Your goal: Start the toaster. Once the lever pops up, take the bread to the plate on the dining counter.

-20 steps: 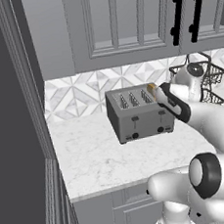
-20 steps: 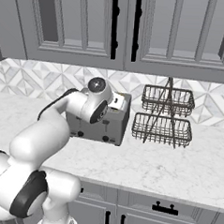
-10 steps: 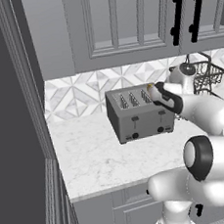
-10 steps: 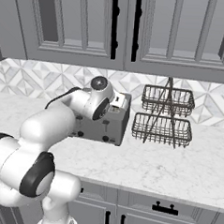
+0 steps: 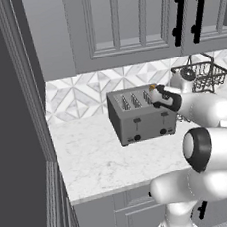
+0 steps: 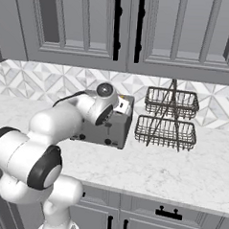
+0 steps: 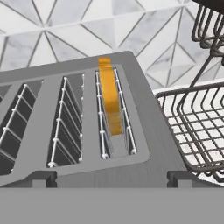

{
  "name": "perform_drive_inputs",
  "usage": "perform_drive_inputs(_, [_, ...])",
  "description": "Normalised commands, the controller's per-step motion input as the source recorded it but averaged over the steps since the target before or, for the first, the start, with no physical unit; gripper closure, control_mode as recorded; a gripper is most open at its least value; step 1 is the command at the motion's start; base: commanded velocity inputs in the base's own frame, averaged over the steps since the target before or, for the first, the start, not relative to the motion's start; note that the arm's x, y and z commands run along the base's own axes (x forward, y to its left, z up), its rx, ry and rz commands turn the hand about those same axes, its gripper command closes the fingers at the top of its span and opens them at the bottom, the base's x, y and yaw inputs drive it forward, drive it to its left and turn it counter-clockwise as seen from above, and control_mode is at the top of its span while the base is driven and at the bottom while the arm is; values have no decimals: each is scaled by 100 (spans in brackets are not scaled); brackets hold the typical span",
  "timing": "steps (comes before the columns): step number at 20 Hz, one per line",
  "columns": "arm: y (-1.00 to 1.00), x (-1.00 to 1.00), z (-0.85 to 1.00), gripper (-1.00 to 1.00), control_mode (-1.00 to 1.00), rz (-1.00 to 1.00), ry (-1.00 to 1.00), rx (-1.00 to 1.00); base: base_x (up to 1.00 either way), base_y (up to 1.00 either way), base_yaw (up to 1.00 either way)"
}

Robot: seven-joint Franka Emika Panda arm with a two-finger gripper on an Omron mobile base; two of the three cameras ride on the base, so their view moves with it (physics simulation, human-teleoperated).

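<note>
Overhead, grey cabinets (image 6: pixel 126 31); toaster (image 5: pixel 140 115) on marble worktop (image 5: pixel 100 157), wire basket (image 6: pixel 166 117) beside; end effector (image 5: pixel 156 94) spread wide, empty.

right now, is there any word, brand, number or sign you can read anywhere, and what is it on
None: no readable text shows in any view.
Grey metal four-slot toaster: its front carries two dark levers and two dark knobs, no lettering or numbers visible.
Orange-tan bread slice in the slot: unmarked.
Dark wire two-tier basket: no label.
Grey cabinet doors: plain.
</note>
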Motion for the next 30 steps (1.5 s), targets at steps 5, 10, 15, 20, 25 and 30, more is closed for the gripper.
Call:
perform_drive_inputs(5, [-1,18,-13,-100,-100,0,-3,0,0,0,0])
perform_drive_inputs(10, [-3,14,-6,-100,-100,0,-1,0,0,0,0])
perform_drive_inputs(15, [-4,21,0,-100,-100,0,-2,0,0,0,0])
perform_drive_inputs(20, [-4,27,0,-100,-100,0,0,0,0,0,0])
perform_drive_inputs(25, [-1,29,-10,-100,-100,0,0,0,0,0,0])
perform_drive_inputs(30, [-3,24,-12,-100,-100,0,-3,0,0,0,0])
